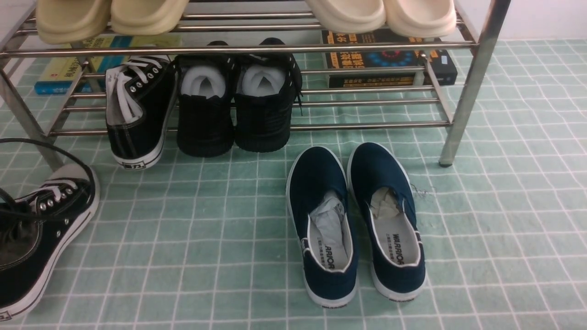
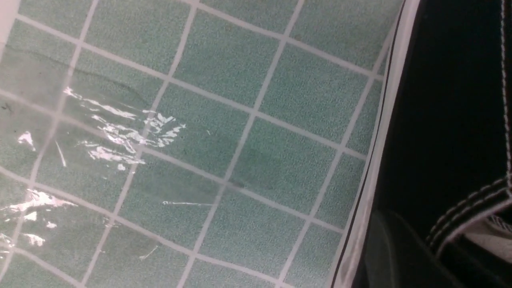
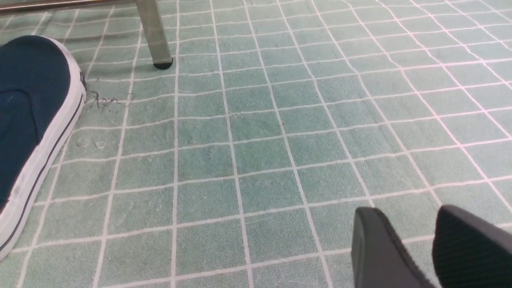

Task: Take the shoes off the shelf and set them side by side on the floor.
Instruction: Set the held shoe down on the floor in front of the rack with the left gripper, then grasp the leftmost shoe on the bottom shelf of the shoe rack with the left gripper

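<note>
One black canvas sneaker (image 1: 137,110) with white laces stands on the lower tier of the steel shelf (image 1: 367,124), at its left end, heel hanging over the front bar. Its mate (image 1: 41,238) lies on the green gridded floor (image 1: 206,238) at the far left, toe pointing toward the shelf, with black cables looped over it. In the left wrist view this sneaker (image 2: 440,120) fills one side, and my left gripper (image 2: 404,240) is shut on its side wall; one dark finger (image 2: 392,248) presses the outside, the other is hidden. My right gripper (image 3: 406,214) hovers open over bare floor.
An all-black knit pair (image 1: 234,110) sits beside the shelved sneaker. Navy WARRIOR slip-ons (image 1: 353,220) lie on the floor mid-right, one (image 3: 32,120) showing in the right wrist view near a shelf leg (image 3: 154,36). Beige slippers (image 1: 110,16) fill the top tier. Books (image 1: 390,64) lie behind.
</note>
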You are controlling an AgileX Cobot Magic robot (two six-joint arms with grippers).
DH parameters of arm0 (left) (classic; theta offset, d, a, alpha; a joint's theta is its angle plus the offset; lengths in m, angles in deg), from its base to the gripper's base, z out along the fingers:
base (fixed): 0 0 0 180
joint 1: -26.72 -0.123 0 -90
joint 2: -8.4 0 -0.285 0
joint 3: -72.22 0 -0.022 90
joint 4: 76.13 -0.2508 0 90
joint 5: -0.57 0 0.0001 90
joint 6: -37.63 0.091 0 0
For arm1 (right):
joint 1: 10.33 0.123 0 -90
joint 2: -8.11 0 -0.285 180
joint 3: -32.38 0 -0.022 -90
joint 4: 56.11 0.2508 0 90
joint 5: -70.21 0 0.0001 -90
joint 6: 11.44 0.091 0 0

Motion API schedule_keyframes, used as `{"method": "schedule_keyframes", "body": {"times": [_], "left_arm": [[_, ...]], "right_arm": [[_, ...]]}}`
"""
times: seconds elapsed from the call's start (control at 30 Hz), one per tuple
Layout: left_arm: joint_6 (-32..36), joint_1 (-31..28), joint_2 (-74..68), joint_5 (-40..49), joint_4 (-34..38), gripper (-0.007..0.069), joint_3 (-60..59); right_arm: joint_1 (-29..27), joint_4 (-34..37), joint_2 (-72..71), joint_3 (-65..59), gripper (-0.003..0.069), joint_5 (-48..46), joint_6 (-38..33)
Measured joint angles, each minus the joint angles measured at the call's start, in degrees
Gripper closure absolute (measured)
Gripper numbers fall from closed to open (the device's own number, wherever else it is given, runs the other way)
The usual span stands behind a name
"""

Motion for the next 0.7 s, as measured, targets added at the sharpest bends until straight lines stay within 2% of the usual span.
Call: {"method": "schedule_keyframes", "body": {"times": [0.23, 0.33, 0.37, 0.4, 0.43, 0.47, 0.6, 0.7], "left_arm": [[0.0, 0.0, -0.07, 0.81, 0.22, 0.0462, 0.47], [0.05, 0.05, 0.37, 3.29, 0.3, 0.0323, 2.23], [0.05, 0.05, 0.37, 3.48, 0.36, 0.0315, 2.39], [0.0, 0.05, 0.98, 5.31, 0.53, 0.0258, 3.85], [0.0, 0.05, 1.11, 5.57, 0.69, 0.0252, 4.31], [0.0, 0.05, 1.63, 8.01, 2.07, 0.0209, 6.51], [0.0, 0.7, 2.29, 13.83, 7.36, 0.0172, 12.13], [0.0, 3.98, 2.24, 16.44, 10.84, 0.0168, 16.03]], "right_arm": [[0.0, 0.0, 0.0, 0.0, 0.0421, 0.0, 0.0], [0.0, 0.0, 0.0, 0.0, 0.0421, 0.0, 0.0], [0.0, 0.0, 0.0, 0.0, 0.0421, 0.0, 0.0], [0.0, 0.0, 0.0, 0.0, 0.0421, 0.0, 0.0], [0.0, 0.0, 0.0, 0.0, 0.0421, 0.0, 0.0], [0.0, 0.0, 0.0, 0.0, 0.0421, 0.0, 0.0], [0.0, 0.0, 0.0, 0.0, 0.0421, 0.0, 0.0], [0.0, 0.0, 0.0, 0.0, 0.0421, 0.0, 0.0]]}}
